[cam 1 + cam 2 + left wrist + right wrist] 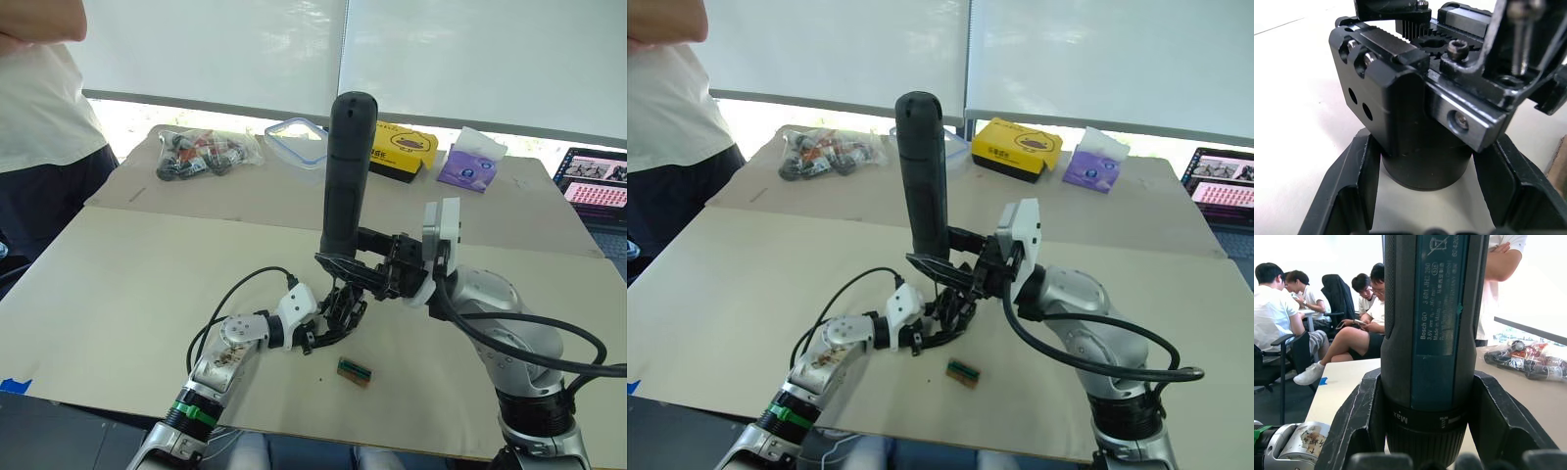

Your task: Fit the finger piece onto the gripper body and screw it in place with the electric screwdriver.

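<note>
The right arm reaches in from the right with its elbow low and its wrist turned inward, and the right gripper (377, 269) clamps the electric screwdriver (345, 176) upright near the lower end of its barrel, rounded end on top. In the right wrist view both fingers (1359, 421) press against the barrel's sides. The left arm lies low along the near part of the counter (127, 284), forearm pointing right, and the left gripper (328, 323) is closed around the gripper body (1400, 98); the left wrist view shows its round base seated between the two fingers (1352, 181). The gripper body sits on the counter near the middle, directly under the screwdriver.

The screwdriver's bit is a thin rod (1520, 36) coming down over the body's top, its tip cut off behind a bracket, so contact with a screw cannot be judged. The finger piece cannot be made out.

A small green-and-brown block (354, 371) lies just near of the grippers, close to the counter's near edge. A bag of parts (201, 152), a clear lidded container (297, 140), a yellow box (400, 149) and a purple tissue pack (472, 159) sit close together at the far side. A person (44, 127) stands at the far left corner.
</note>
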### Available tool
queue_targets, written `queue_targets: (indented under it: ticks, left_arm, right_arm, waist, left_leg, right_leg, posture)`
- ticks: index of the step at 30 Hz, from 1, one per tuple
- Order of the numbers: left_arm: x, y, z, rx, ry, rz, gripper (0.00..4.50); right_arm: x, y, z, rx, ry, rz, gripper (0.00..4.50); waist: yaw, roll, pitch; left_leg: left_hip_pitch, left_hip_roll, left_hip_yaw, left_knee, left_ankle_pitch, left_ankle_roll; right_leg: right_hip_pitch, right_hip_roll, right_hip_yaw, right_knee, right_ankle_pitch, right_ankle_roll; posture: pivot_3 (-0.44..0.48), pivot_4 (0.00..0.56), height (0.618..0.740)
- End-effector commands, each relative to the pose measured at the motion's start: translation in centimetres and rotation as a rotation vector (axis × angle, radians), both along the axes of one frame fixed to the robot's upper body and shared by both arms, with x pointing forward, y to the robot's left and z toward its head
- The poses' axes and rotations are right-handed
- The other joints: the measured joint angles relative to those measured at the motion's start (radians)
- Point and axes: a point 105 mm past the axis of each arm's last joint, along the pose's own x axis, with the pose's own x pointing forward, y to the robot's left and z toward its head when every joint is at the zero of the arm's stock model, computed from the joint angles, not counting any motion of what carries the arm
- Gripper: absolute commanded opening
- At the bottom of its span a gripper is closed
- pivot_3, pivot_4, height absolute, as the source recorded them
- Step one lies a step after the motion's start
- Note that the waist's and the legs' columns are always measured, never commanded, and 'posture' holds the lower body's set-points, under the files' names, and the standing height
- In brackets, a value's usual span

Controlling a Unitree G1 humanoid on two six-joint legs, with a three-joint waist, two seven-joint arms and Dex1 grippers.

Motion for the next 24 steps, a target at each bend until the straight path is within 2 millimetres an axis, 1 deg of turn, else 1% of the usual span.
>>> queue_targets:
  ticks: [1, 12, 24]
  left_arm:
    - [-1.43, -0.54, -2.15, 0.047, 0.086, -0.048, 2.29]
    - [-1.46, -0.56, -2.03, 0.047, 0.086, -0.048, 2.29]
    - [-1.49, -0.57, -1.91, 0.048, 0.091, -0.048, 2.29]
  right_arm:
    - [-0.93, 0.07, 1.24, 0.03, -0.068, 0.016, 1.92]
    - [-0.94, 0.06, 0.84, 0.03, -0.06, 0.014, 1.92]
    - [-1.25, -0.14, 1.41, 0.037, -0.105, 0.024, 1.92]
  waist:
    - [0.0, 0.0, 0.0]
    - [0.0, 0.0, 0.0]
    - [-0.001, 0.0, 0.0]
  left_leg:
    - [0.0, 0.0, 0.0, 0.0, 0.0, 0.0]
    - [0.0, 0.0, 0.0, 0.0, 0.0, 0.0]
    - [0.0, 0.0, 0.0, -0.001, 0.0, 0.0]
  right_leg:
    - [0.0, 0.0, 0.0, 0.0, 0.0, 0.0]
    - [0.0, 0.0, 0.0, 0.0, 0.0, 0.0]
    - [0.0, 0.0, 0.0, 0.0, 0.0, 0.0]
  posture:
    - [0.0, 0.15, 0.74]
    - [0.0, 0.15, 0.74]
    - [0.0, 0.15, 0.74]
